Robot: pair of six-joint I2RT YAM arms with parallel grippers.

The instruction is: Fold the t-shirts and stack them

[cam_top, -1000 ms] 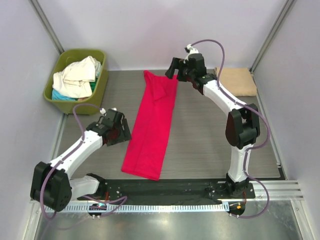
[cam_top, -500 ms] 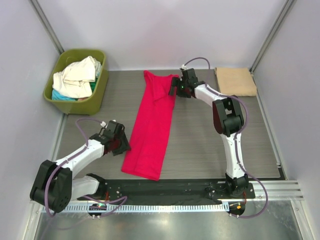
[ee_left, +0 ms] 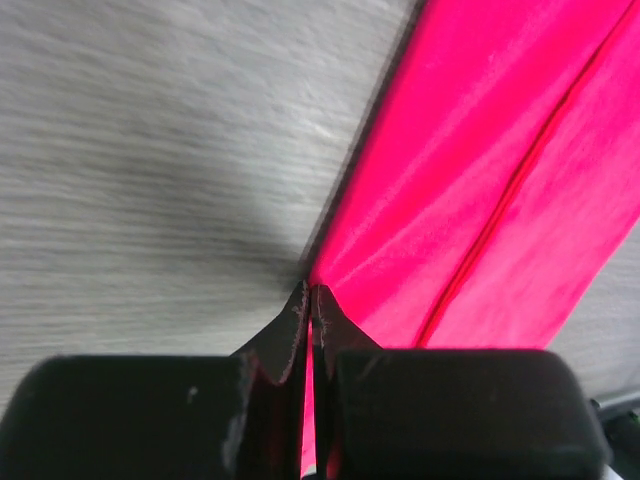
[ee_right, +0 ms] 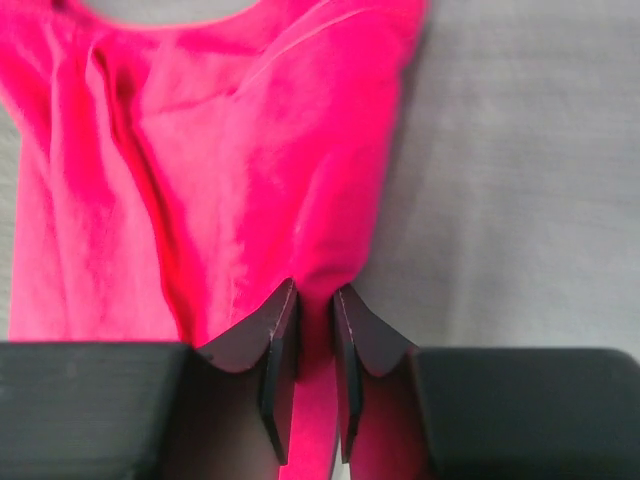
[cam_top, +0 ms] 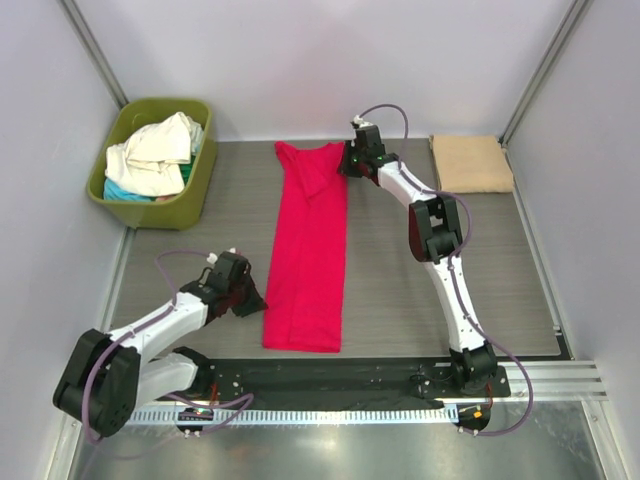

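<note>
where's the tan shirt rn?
Top view: the tan shirt lies folded flat at the far right corner of the table, to the right of the right gripper and the red shirt.

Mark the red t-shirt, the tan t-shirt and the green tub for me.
red t-shirt [cam_top: 308,250]: top external view, middle of its long folded body.
tan t-shirt [cam_top: 472,163]: top external view, centre of the folded cloth.
green tub [cam_top: 155,212]: top external view, its near outer wall.
</note>
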